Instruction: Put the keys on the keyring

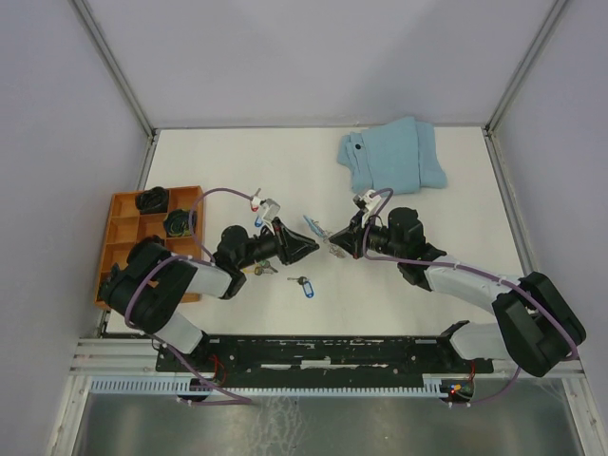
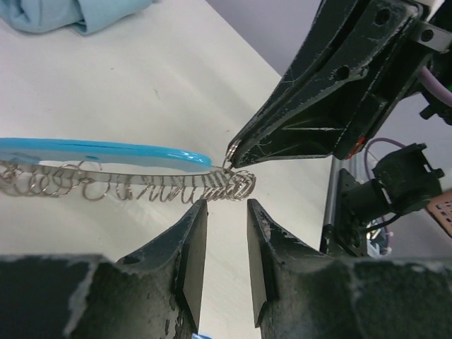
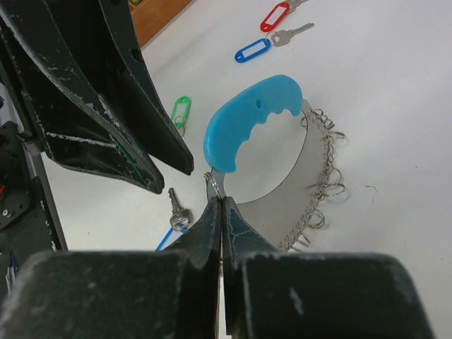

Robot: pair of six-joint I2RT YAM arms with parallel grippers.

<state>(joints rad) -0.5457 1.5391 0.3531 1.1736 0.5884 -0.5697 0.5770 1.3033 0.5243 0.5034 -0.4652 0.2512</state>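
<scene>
My right hand is clamped shut on the keyring, pinching the thin metal band right where the bright blue curved section ends; a small wire loop sits just at the fingertips; from my left wrist camera the same dark fingers show as a closed wedge with its point touching the end of the ring. My left hand has its jaws parted a little with nothing between them; its fingertips sit just below the row of small wire loops strung along the ring's lower side, close but apart from them. In the overhead view the two hands point at each other near the middle of the counter, tips almost meeting, with the keyring between them; I cannot tell whether its far end rests on the surface.

The keys lie loose on the white counter, none on the ring; the green-tagged key is beside my left hand's fingers; the blue-tagged key and the red-tagged key lie farther off, next to each other; a fourth key, silver with a blue tag trailing from it, lies just beside my right hand's fingers.

The folded light-blue cloth sits at the far side of the counter, well apart from the hands; the orange tray stands at the left edge with dark objects in its far compartments.
</scene>
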